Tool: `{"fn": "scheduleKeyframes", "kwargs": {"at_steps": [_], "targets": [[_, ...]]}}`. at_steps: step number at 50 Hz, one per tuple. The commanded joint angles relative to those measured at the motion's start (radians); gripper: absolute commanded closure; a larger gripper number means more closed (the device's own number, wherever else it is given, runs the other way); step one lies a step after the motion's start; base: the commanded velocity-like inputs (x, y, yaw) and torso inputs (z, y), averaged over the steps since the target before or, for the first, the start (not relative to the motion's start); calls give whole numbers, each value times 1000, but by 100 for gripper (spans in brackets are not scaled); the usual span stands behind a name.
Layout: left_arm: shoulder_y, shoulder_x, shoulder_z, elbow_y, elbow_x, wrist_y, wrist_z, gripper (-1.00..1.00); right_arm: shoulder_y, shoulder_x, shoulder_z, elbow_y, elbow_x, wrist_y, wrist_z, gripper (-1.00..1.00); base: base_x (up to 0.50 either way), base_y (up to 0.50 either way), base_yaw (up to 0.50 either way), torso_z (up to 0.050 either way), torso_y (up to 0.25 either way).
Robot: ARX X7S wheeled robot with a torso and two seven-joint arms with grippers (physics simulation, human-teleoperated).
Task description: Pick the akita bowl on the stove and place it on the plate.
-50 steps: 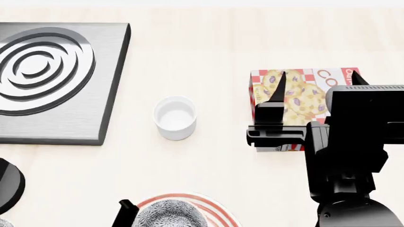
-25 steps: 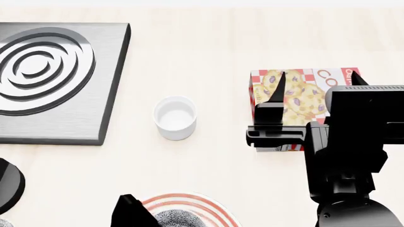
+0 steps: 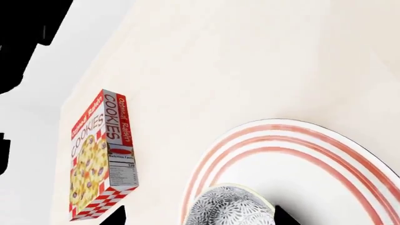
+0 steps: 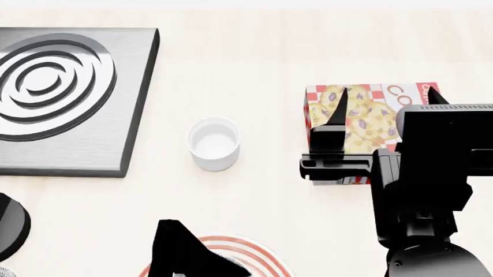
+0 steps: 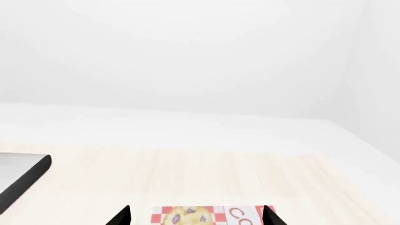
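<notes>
The akita bowl, white with a fine black-grey floral pattern, rests on the plate, a white one with red rings. My left gripper is open, its dark fingertips standing on either side of the bowl, one clearly apart from it. In the head view the left gripper covers the bowl and part of the plate. The stove at the far left has nothing on it. My right gripper hangs open above the cookie box, holding nothing.
A plain white cup stands between the stove and a cookie box. The cookie box also shows beside the plate in the left wrist view. A dark round part sits at the lower left edge.
The left gripper has come further into the head view and now hides the bowl that showed on the plate one second ago. The right arm has not moved.
</notes>
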State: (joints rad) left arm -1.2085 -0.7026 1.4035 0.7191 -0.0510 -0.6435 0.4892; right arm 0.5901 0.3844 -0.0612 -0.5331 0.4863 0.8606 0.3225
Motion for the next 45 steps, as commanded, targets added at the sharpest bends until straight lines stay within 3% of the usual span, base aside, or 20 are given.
{"fn": "scheduleKeyframes", "kwargs": {"at_steps": [1, 45], "targets": [[27, 30, -71, 1, -59, 3, -49, -100, -1, 2, -3, 6, 0, -8, 0, -100, 0, 0, 0, 0, 0], [124, 38, -336, 27, -270, -13, -217, -100, 2, 11, -10, -1, 14, -2, 13, -100, 0, 0, 0, 0, 0]]}}
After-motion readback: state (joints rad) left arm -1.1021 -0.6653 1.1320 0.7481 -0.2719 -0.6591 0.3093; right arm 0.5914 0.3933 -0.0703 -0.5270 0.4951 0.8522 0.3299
